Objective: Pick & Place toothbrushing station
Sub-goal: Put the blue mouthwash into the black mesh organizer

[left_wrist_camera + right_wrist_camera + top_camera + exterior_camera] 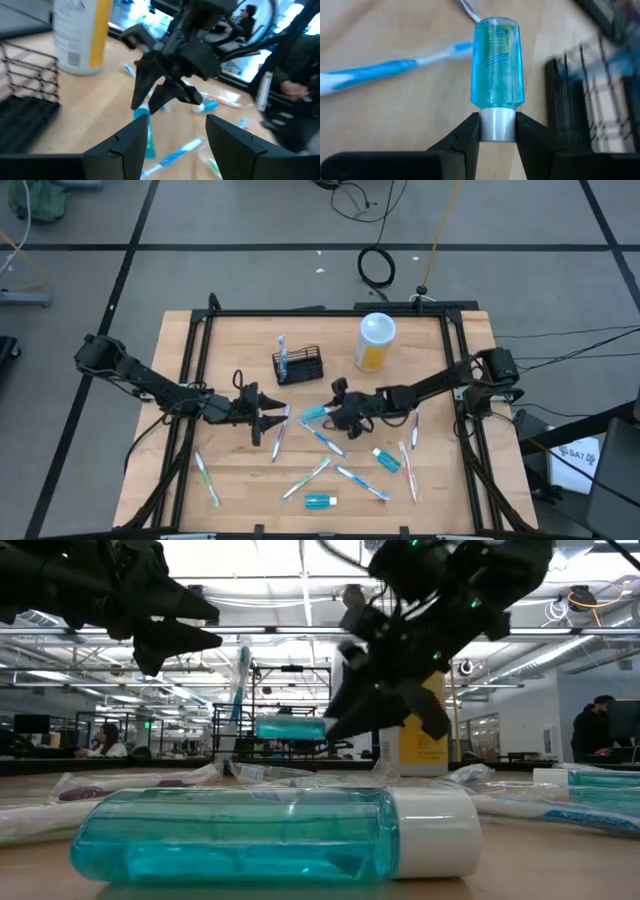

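Observation:
The toothbrushing station, a small black slatted rack [300, 366], stands at the table's middle back with a toothbrush [282, 352] upright in it; it also shows in the right wrist view [587, 100]. My right gripper [328, 415] is just in front of the rack, shut on a small blue mouthwash bottle [496, 60] with a white cap. My left gripper [277, 421] hovers open a little to the left of it, pointing at the bottle; its fingers [130, 145] have nothing between them. My right gripper pinches the bottle's white cap [497, 125] between its two fingers. The fingers come from the table's right, slanting down, in line with the bottle. The bottle [290, 727] sticks out past the fingertips, roughly level and lifted clear of the table.
A tall white-lidded container [375, 340] with a yellow-orange label stands right of the rack. Several wrapped toothbrushes [322, 438] and two more blue bottles [320, 501] [387, 459] lie scattered across the table's near half. Black frame rails [190, 350] border the table.

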Robot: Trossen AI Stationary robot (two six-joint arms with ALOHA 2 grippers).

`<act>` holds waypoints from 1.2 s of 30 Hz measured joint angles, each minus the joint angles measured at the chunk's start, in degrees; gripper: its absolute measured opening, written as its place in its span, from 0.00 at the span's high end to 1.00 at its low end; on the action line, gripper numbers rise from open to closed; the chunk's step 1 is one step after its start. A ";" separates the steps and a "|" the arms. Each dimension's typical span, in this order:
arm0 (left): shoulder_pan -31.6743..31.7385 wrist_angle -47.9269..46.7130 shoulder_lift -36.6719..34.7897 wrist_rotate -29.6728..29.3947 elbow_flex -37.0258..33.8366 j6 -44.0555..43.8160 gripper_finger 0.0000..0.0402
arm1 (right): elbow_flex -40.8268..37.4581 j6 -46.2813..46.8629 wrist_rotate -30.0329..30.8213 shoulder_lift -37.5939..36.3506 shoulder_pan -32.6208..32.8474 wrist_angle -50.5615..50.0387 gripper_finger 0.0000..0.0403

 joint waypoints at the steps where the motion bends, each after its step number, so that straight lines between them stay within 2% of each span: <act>1: 0.11 0.00 0.00 0.78 0.00 -0.64 0.48 | -0.02 -2.29 0.25 -0.10 0.92 1.55 0.77; 6: 1.30 0.09 0.02 0.68 0.00 -3.10 0.48 | 0.00 -11.03 1.02 -0.18 4.49 9.64 0.77; 12: 2.67 0.83 4.34 2.18 0.41 -8.66 0.48 | 0.00 -12.30 1.03 -0.17 5.45 12.82 0.71; 18: 3.43 0.63 13.94 7.22 7.29 -9.88 0.48 | 0.00 -10.54 1.04 -0.17 4.57 10.65 0.77; 22: 4.88 -0.71 18.76 11.00 12.49 -12.90 0.48 | 0.02 -9.50 1.07 -0.17 4.34 10.28 0.76; 29: 6.83 -11.67 21.66 13.75 17.54 -6.00 0.48 | 0.00 -10.14 1.05 -0.02 4.32 7.23 0.76; 32: 7.09 -12.43 21.57 13.77 17.79 -1.13 0.48 | 0.00 -10.22 1.12 -0.02 4.32 7.22 0.76; 36: 7.20 -12.37 21.24 13.74 17.77 0.07 0.48 | 0.00 -10.26 1.09 -0.02 4.34 7.47 0.76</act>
